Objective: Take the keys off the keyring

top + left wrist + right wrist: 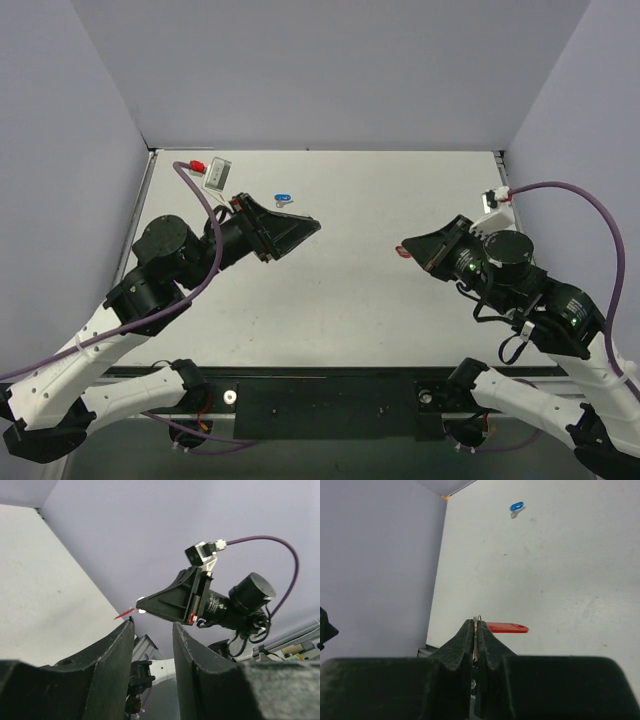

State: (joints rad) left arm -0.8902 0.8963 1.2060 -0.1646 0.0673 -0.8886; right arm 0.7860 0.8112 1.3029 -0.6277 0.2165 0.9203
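Note:
My right gripper [404,247] [478,621] is shut on the keyring: a thin metal loop [479,617] peeks out above its pads. The keyring's red tag [507,627] [404,254] sticks out to the left, held above the white table [360,290]. A thin metal strip lies edge-on between the pads; I cannot tell whether it is the key. My left gripper [316,226] [153,624] is open and holds nothing. It hovers left of centre, pointing at the right gripper across a gap. In the left wrist view the red tag [121,615] shows just past the left fingertip.
A blue-tagged keyring [284,199] [517,506] lies on the table behind the left gripper. A small white box [216,176] and a red item [197,165] sit on the left arm. Grey walls enclose the table on three sides.

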